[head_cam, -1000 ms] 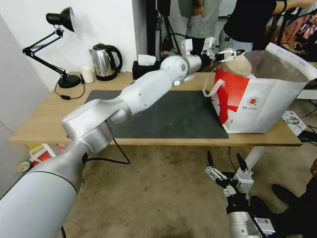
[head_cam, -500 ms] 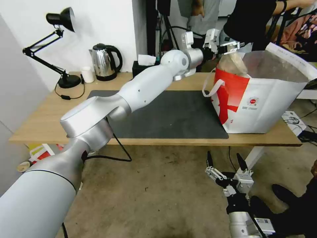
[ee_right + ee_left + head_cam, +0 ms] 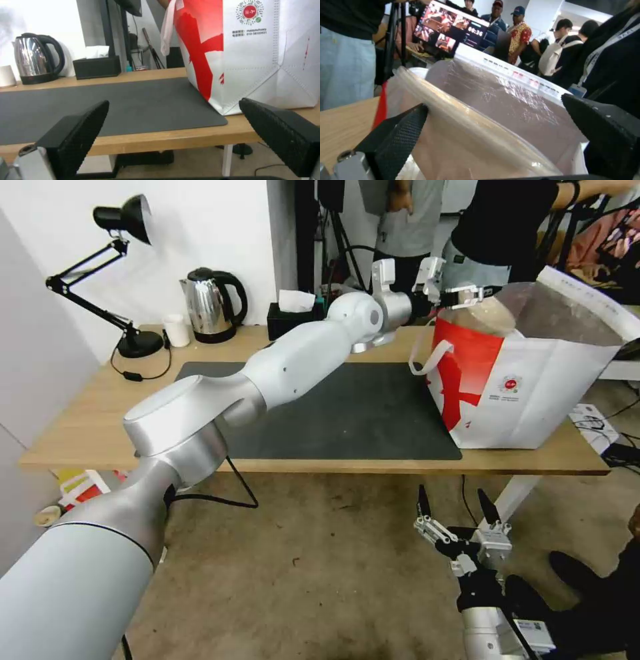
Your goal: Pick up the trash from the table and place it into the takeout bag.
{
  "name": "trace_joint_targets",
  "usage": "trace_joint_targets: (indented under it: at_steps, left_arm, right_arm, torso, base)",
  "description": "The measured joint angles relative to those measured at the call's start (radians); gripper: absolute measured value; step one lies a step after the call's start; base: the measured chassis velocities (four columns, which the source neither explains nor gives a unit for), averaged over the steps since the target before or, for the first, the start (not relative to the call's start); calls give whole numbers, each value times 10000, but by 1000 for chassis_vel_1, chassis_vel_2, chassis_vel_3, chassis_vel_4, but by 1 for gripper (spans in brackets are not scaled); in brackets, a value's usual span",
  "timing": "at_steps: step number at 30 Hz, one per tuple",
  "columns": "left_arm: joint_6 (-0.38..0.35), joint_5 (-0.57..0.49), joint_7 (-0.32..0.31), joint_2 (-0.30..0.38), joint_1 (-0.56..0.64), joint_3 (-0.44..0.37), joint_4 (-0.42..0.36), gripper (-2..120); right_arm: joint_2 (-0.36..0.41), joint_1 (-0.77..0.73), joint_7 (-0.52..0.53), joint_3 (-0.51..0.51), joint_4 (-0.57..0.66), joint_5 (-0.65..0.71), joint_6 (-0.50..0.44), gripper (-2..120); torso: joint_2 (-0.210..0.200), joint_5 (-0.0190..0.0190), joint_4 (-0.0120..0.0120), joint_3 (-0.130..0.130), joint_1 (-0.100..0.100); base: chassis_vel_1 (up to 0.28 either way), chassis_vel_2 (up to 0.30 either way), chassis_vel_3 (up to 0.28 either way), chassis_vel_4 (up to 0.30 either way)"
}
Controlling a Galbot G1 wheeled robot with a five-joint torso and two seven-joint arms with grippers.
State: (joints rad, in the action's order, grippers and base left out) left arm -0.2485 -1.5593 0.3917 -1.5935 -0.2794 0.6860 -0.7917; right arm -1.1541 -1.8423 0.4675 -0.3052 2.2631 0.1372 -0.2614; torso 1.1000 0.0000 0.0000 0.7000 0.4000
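Observation:
The red-and-white takeout bag (image 3: 527, 393) stands open at the right end of the table (image 3: 87, 427). My left gripper (image 3: 467, 293) hovers at the bag's near-left rim, fingers spread wide. Just below it the beige fibre bowl (image 3: 483, 317) lies tilted inside the bag's mouth. In the left wrist view the bowl (image 3: 453, 150) leans on the foil lining (image 3: 506, 100), its rim passing close by one finger (image 3: 403, 130) of the open left gripper (image 3: 493, 105). My right gripper (image 3: 452, 500) hangs open below the table's front edge, and the right gripper (image 3: 173, 107) faces the bag (image 3: 253, 50).
A dark grey mat (image 3: 347, 413) covers the table's middle. Along the back stand a black desk lamp (image 3: 127, 280), a small white cup (image 3: 177, 330), a kettle (image 3: 212, 305) and a black tissue box (image 3: 291, 317). People stand behind the table.
The left gripper, which was open by the beige bowl over the bag's rim, moved slightly and stayed open. The bowl now sits lower inside the bag. The right arm stayed still.

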Motion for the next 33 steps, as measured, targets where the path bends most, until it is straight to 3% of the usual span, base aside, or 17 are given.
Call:
trace_joint_targets:
  at_steps: [5,13,17,20,22,25,33]
  left_arm:
    - [-266,-58,439,2,-150,327,-23,100]
    - [-672,-305,575,2,-465,814,-72,100]
    - [-1128,-311,77,7,-713,1161,-68,100]
    - [-1917,-360,-945,3,-927,1312,-131,100]
    - [-2017,-363,-1076,3,-941,1314,-144,100]
    - [-2713,-363,-1743,1,-1057,1290,-197,100]
    - [-2779,-357,-1918,8,-1173,1159,-136,100]
  right_arm:
    - [0,0,0,0,0,0,0,100]
    - [0,0,0,0,0,0,0,100]
    - [0,0,0,0,0,0,0,100]
    - [0,0,0,0,0,0,0,100]
    - [0,0,0,0,0,0,0,100]
    - [0,0,0,0,0,0,0,100]
    - [0,0,0,0,0,0,0,100]
  torso:
    - [0,1,0,0,0]
    - [0,1,-1,0,0]
    - [0,0,0,0,0]
    - [0,1,-1,0,-1]
    - [0,0,-1,0,0]
    - [0,1,-1,0,0]
    - [0,1,0,0,0]
  base:
    - [0,0,0,0]
    - [0,0,0,0]
    - [0,0,0,0]
    - [0,0,0,0]
    - [0,0,0,0]
    - [0,0,0,0]
    - [0,0,0,0]
